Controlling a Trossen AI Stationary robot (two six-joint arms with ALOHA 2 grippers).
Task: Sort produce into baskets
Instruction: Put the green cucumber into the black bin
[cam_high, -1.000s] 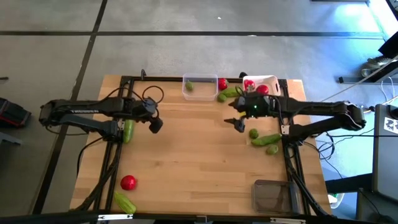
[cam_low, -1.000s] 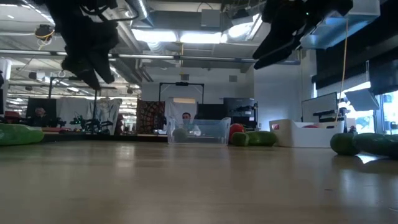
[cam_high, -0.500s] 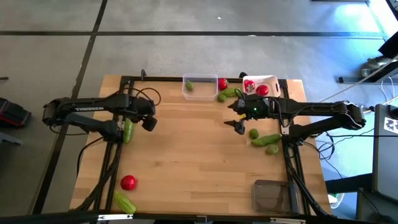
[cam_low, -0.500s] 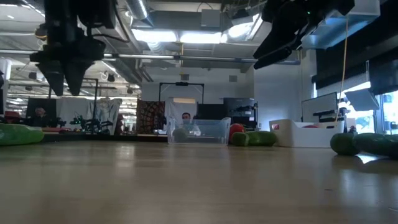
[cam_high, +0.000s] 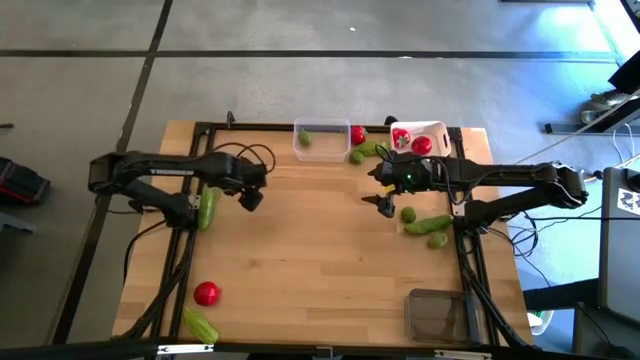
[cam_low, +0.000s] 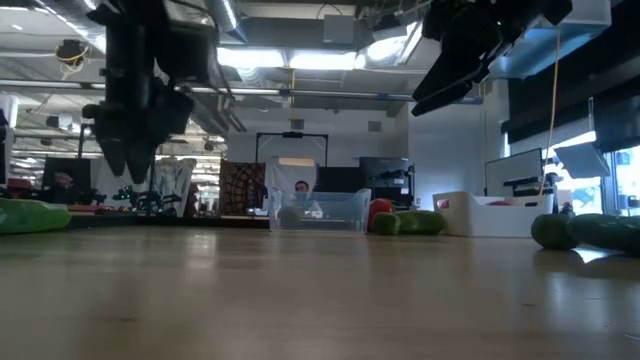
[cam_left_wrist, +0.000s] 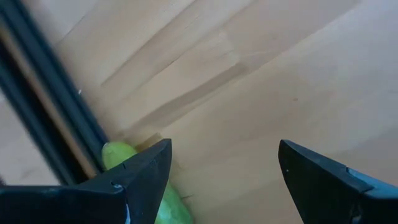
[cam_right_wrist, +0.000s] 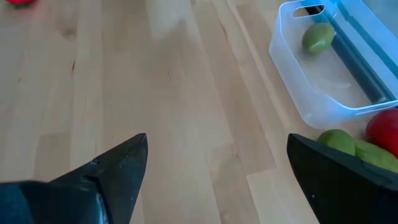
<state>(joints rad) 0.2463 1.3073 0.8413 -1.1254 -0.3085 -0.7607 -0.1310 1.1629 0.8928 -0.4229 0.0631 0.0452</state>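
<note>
Above, we see the left end effector (cam_high: 250, 199) spread beside a cucumber (cam_high: 207, 210), presumably for grasping; right end effector (cam_high: 384, 205) spread too.

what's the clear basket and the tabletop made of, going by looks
Clear basket: apparently thin translucent plastic with a glossy finish; the wood and the olive-green fruit inside show through its walls. Tabletop: light wood, probably jointed boards, matte; grain lines and plank seams are visible.
</note>
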